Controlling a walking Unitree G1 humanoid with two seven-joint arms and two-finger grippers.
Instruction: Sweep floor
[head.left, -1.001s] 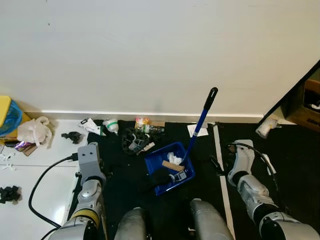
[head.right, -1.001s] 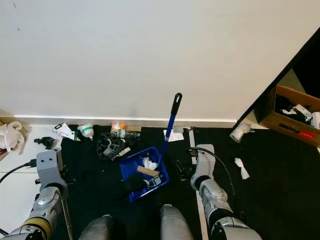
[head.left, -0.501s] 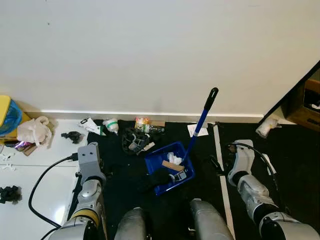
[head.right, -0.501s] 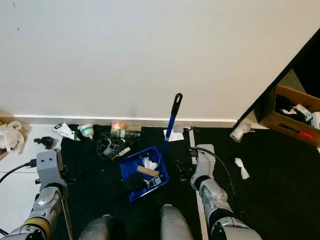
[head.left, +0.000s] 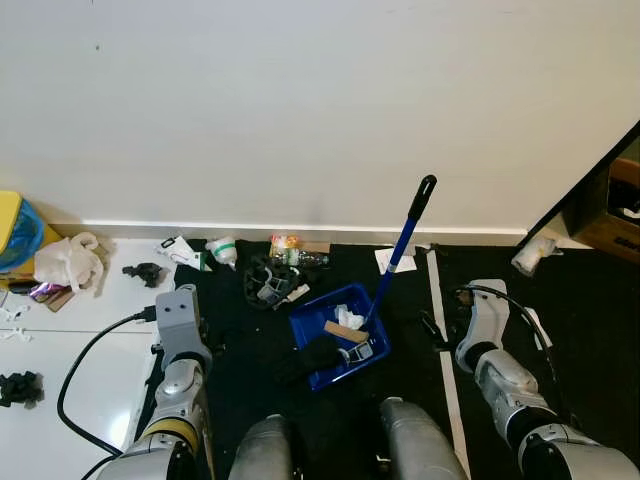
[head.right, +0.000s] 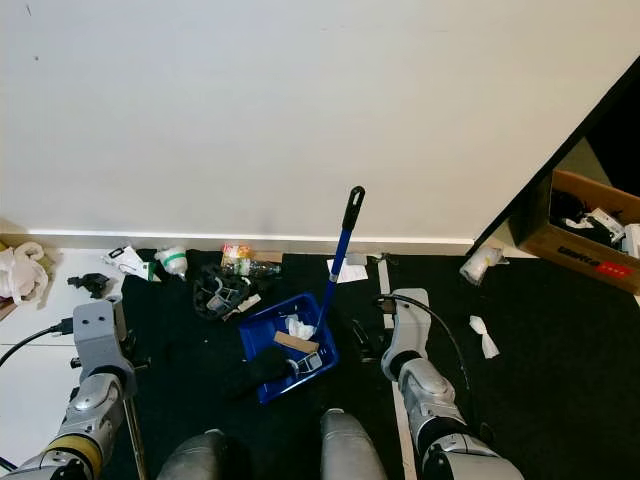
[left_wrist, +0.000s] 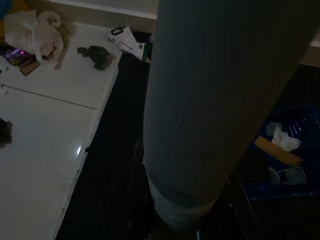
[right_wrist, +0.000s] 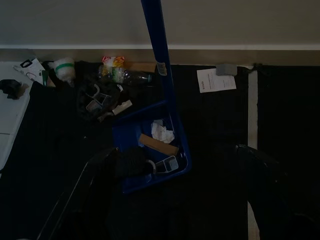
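**Loaded dustpan w/ tall handle sitting between idle arms — tip risk**

Blue dustpan (head.left: 338, 345) is sitting on the black mat (head.left: 250, 400) just ahead of the robot's knees, its blue handle (head.left: 398, 250) w/ black grip leaning up toward the white wall (head.left: 320, 100). Inside it: 1 white crumpled tissue (right_wrist: 162, 133), 1 tan flat strip (right_wrist: 158, 144), 1 small grey gadget (right_wrist: 167, 164), plus 1 dark clump (head.left: 312, 358) hanging over the near edge.

Left gripper (left_wrist: 150, 220) and right gripper (right_wrist: 165, 220) are hanging low either side; fingers are too dark/hidden, so can't tell if they're parted or closed. The left one is holding a pole, the right one nothing.

Risks, imo:
- A knee or arm bumping the handle → pan tipping, contents spilling back onto the mat.
- Clump on the rim dropping out if the pan is being lifted unevenly.
- Black cable (head.left: 85, 370) looping by the left arm snagging during a step.

Still loose near the wall: 1 dark tangled pile (head.left: 270, 282), 1 small bottle (head.left: 290, 250), 1 green-and-white cup (head.left: 222, 249), 1 paper slip (head.left: 392, 261), 1 white bag (head.left: 70, 262), 2 black scraps (head.left: 146, 272) on the white floor (head.left: 60, 340).
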